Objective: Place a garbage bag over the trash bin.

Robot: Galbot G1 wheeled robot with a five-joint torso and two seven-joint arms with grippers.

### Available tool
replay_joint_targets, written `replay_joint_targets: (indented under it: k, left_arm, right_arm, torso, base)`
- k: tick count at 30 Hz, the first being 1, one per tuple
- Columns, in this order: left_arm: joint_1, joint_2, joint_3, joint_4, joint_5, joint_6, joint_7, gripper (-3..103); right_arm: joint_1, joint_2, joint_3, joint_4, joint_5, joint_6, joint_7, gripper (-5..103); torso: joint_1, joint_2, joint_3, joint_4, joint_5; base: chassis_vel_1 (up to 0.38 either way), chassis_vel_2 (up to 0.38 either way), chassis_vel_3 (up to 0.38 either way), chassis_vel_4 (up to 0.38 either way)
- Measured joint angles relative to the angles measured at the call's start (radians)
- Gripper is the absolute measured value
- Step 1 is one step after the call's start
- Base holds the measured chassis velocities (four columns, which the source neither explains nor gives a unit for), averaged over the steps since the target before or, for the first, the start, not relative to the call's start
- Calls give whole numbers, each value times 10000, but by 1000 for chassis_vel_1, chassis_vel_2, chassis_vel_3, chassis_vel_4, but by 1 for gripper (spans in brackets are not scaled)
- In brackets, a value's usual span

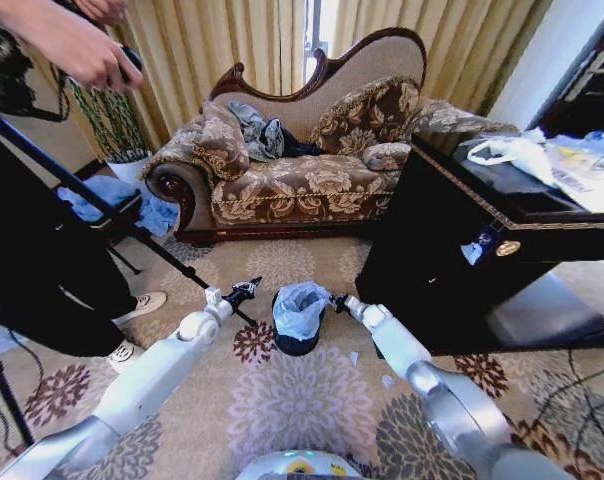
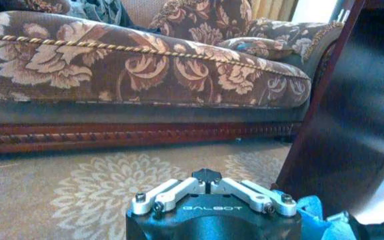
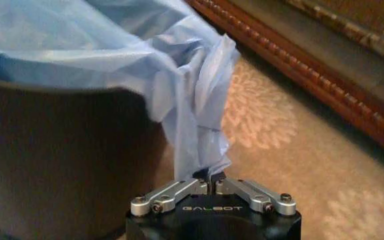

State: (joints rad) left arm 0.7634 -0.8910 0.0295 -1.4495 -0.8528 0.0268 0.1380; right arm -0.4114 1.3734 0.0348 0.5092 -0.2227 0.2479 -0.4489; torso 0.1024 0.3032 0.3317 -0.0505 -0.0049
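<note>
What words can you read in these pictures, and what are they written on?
"GALBOT": on the black body of the left gripper, shut on nothing.
"GALBOT": on the black body of the right gripper, shut on the edge of the garbage bag lining the trash bin.
The round gold badge and the small tag on the dark cabinet: too small to read.

A floral sofa (image 1: 302,160) stands at 12 o'clock before gold curtains (image 1: 212,45); dark cabinet (image 1: 482,250) at 2; patterned carpet (image 1: 292,400) below.
</note>
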Motion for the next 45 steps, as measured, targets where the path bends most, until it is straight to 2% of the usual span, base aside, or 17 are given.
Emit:
replay_joint_targets:
  k: [9,11,12,14,17,20,23,24,29,34,36,37,38,40,41,43,45]
  left_arm:
    - [-31,37,6,-11,-84,0,-10,0]
    - [-32,36,5,-17,-112,0,-18,0]
    - [-31,36,-4,-33,-128,1,-18,0]
    - [-30,35,-10,-35,-134,1,-19,0]
    - [-13,48,-37,-43,-154,1,-23,0]
    - [13,139,-52,-141,-230,24,-28,12]
    - [8,197,-23,-183,-241,45,-30,17]
    - [-14,247,13,-224,-244,60,-31,25]
    - [-64,457,137,-375,-87,62,-44,32]
    - [86,877,134,-808,514,69,-207,34]
    - [292,1203,-82,-1365,697,496,-662,29]
    - [292,1203,-82,-1365,697,496,-662,29]
    - [119,1378,15,-1718,689,1116,-1223,24]
    - [-226,1525,303,-1972,589,1624,-1530,14]
    - [-226,1525,303,-1972,589,1624,-1530,14]
    - [-742,1684,741,-2194,379,2228,-1769,8]
    - [-1594,1849,1668,-2167,304,2690,-1810,-1]
  right_arm:
    - [-405,8,135,131,875,129,-469,-2]
    - [-474,-58,126,313,1098,93,-422,3]
    - [-523,-146,107,510,1307,11,-370,14]
    - [-552,-205,93,622,1425,-27,-312,14]
    - [-761,-514,-62,1241,2046,-274,-43,25]
    - [-1188,-1147,-307,2432,3116,-784,564,41]
    - [-1374,-1396,-279,2917,3525,-1047,750,47]
    - [-1528,-1575,-217,3236,3766,-1159,866,52]
    - [-2064,-2069,140,4305,4290,-1414,1282,68]
    - [-2827,-2664,316,6222,5299,-2280,2590,90]
    - [-3357,-3030,12,8222,7285,-4050,4362,98]
    - [-3357,-3030,12,8222,7285,-4050,4362,98]
    - [-4066,-3230,-56,9817,8940,-5324,5704,102]
    - [-4750,-3282,64,10856,10014,-6091,6590,97]
    - [-4750,-3282,64,10856,10014,-6091,6590,97]
    - [-5291,-3249,299,11564,10744,-6417,7184,94]
    - [-5950,-3084,793,12175,11035,-6610,7491,84]
  torso:
    - [0,0,0,0,0]
    - [0,0,0,1,0]
    - [0,-2,0,1,0]
    - [0,-2,0,2,0]
    - [0,-2,0,1,0]
    - [0,-1,0,0,-3]
    - [0,-2,0,0,2]
    - [0,-1,0,1,-1]
    - [0,-2,0,0,1]
    - [0,-1,0,-5,-2]
    - [0,-1,-1,12,1]
    - [0,-1,-1,12,1]
    - [-1,-1,-1,9,-7]
    - [-1,-1,-1,-1,2]
    - [-1,-1,-1,-1,2]
    - [-1,-1,-1,-3,0]
    - [0,-1,-1,1,3]
  base:
    - [0,0,0,0]
    - [0,0,0,0]
    - [0,0,0,0]
    - [0,0,0,0]
    - [0,0,0,0]
    - [0,0,0,0]
    - [0,0,0,0]
    - [0,0,0,0]
    - [0,0,0,0]
    - [0,0,0,0]
    - [0,0,0,0]
    - [0,0,0,0]
    - [0,0,0,0]
    - [0,0,0,0]
    - [0,0,0,0]
    - [0,0,0,0]
    - [0,0,0,0]
